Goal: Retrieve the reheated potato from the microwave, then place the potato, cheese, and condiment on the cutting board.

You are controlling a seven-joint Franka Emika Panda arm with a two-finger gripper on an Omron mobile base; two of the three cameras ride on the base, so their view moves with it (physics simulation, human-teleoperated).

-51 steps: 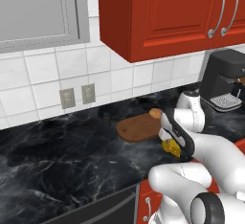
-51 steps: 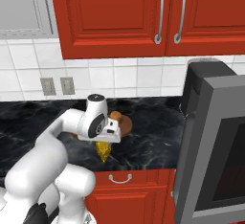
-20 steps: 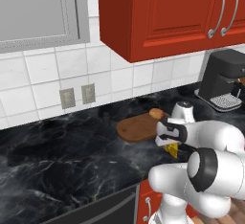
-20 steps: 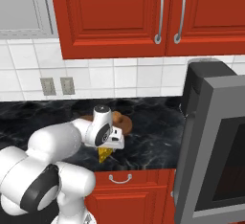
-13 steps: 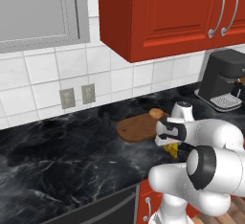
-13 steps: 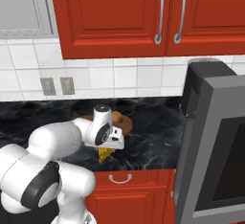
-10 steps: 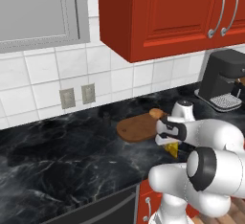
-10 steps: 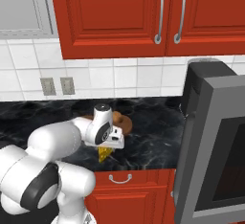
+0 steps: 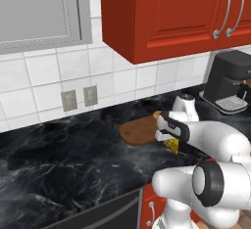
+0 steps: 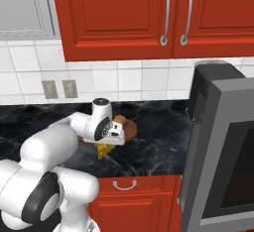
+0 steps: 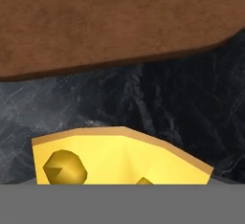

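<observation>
A kitchen wall of white tile runs under red cabinets (image 9: 162, 15), with a black marble counter (image 9: 59, 164) below. The microwave (image 10: 221, 164) stands at the right of the right base view, its door swung toward the camera. A black coffee machine (image 9: 230, 81) sits at the counter's far right in the left base view.

The board (image 9: 139, 131) lies on the counter in front of the outlets, its near end hidden behind the hand. In the hand view its brown edge (image 11: 119, 27) spans the top, with a strip of bare counter between it and the cheese.

The arm reaches low over the counter, and the gripper (image 9: 172, 145) points down at the cheese (image 9: 172, 145), which hangs in the gripper just off the counter beside the board. From the right, the yellow wedge (image 10: 103, 150) shows right under the hand.

The jaws clasp the cheese.

Compared with a second ago, the hand and cheese have moved up together, toward the board; the board has not moved.
</observation>
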